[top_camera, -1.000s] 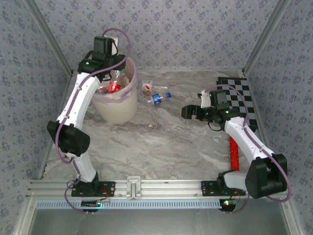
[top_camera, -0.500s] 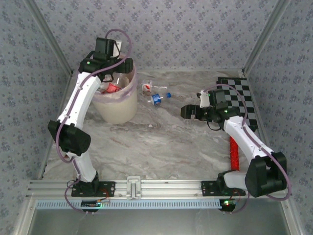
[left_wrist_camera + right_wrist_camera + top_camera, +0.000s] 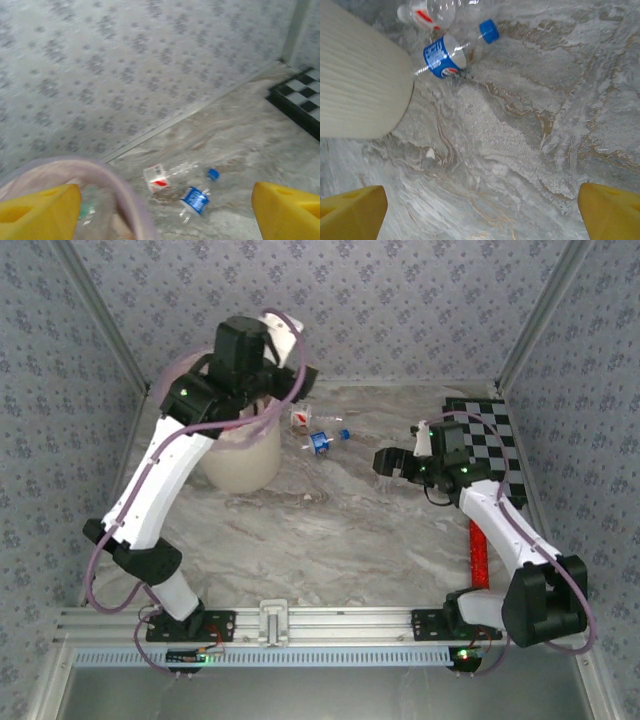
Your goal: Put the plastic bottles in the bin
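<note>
Marble table (image 3: 350,530): bin (image 3: 240,465), contents blurred; two bottles (image 3: 320,441) beside; left claw (image 3: 162,212), right claw (image 3: 480,210) spread.

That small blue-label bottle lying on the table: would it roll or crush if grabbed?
Probably light: the blue-label bottle looks clear and empty. It lies on its side on the smooth table, so a nudge would likely roll it. Its clear plastic looks crinkled, so it may dent when squeezed.

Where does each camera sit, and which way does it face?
Top external: high behind, looking down on the table; left arm, right arm show.
Left wrist: over the bin rim, facing the far wall; yellow left fingertips show.
Right wrist: looking down at the table; yellow right fingertips show.
Shared: both wrist views see the blue-labelled bottle.
</note>
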Tool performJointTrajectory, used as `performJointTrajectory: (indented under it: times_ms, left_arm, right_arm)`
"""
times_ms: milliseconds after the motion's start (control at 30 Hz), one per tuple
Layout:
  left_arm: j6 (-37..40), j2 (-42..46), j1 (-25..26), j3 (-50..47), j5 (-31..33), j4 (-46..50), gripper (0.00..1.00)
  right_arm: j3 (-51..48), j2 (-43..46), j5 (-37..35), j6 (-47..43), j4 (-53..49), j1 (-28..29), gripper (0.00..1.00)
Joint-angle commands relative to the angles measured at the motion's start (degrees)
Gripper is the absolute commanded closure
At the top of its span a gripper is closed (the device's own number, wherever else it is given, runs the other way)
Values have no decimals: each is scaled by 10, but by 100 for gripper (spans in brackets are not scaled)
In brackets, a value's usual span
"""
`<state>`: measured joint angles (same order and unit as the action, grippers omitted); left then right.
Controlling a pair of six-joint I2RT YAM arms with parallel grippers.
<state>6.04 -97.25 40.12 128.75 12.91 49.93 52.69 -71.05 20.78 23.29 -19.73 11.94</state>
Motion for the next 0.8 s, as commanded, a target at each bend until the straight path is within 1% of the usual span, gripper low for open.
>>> performJointTrajectory:
  times_ms: [0,67,133,200,267,400,533,600,633,700,767]
  left_arm:
    - [34,-58,30,52,10,53,12]
    - [35,-106,44,95,9,85,11]
    - [14,-164,47,147,-4,114,11]
    - [-16,-212,47,181,-18,120,10]
    - [-60,-258,44,204,-25,103,10]
    - [-180,-356,28,263,-42,58,10]
    - [-336,-426,-15,284,-47,-11,11]
    - [-402,-450,-33,283,-32,-37,13]
    - [-420,-460,-38,284,-18,-47,13]
    - [-440,-479,-40,283,22,-64,13]
    - [-450,-497,-40,284,45,-74,12]
  right_arm:
    - [-28,35,-14,41,20,-24,0]
    - [-40,53,-8,52,21,-43,0]
    - [-50,70,-2,56,17,-63,0]
    - [-58,81,3,59,13,-78,0]
    - [-67,87,9,66,16,-87,0]
    - [-83,86,24,84,23,-92,0]
    - [-87,89,30,85,13,-94,0]
    - [-87,92,31,81,6,-95,0]
    - [-88,95,31,79,3,-95,0]
    - [-91,101,30,76,-3,-97,0]
    - [-94,104,32,74,-4,-100,0]
